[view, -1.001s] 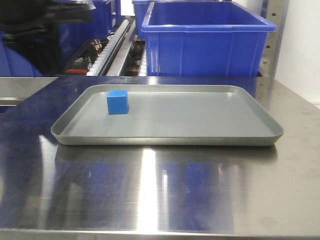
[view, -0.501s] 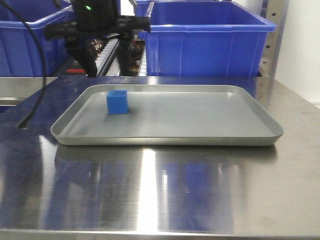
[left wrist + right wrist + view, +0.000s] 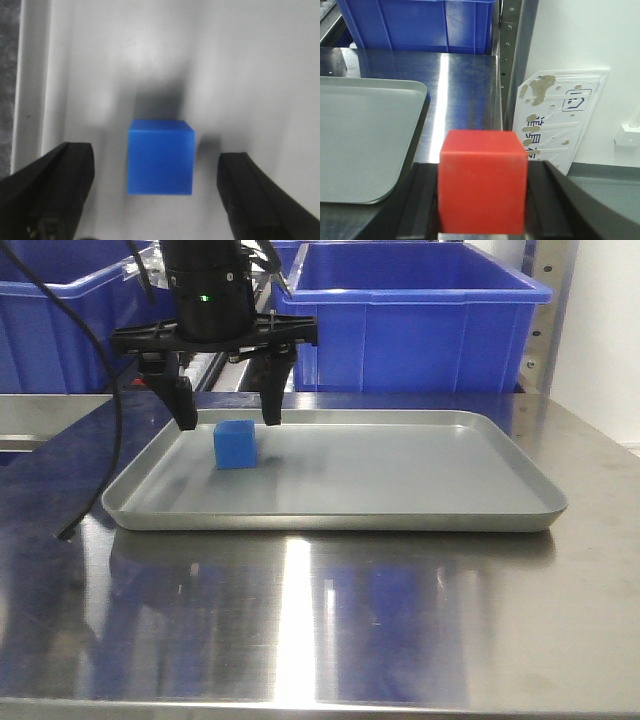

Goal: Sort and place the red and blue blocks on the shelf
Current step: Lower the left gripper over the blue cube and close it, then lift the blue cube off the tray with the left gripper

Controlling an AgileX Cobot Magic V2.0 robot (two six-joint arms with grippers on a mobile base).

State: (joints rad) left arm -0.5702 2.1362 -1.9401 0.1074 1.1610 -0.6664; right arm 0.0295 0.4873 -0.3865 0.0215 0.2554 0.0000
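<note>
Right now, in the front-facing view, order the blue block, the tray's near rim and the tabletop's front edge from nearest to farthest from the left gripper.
1. blue block: between the fingers of the open left gripper.
2. tray's near rim: in front of the block.
3. tabletop's front edge: nearest the camera.

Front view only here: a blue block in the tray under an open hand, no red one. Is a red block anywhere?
Observer: Yes, the right wrist view shows a red block clamped in the right hand.
Operator: Over the grey tray?
Observer: No, that tray lies off to its left there, bare steel tabletop between.
Operator: Is the left hand touching the blue one?
Observer: No, the left wrist view shows the blue block between its fingers, a gap each side.
</note>
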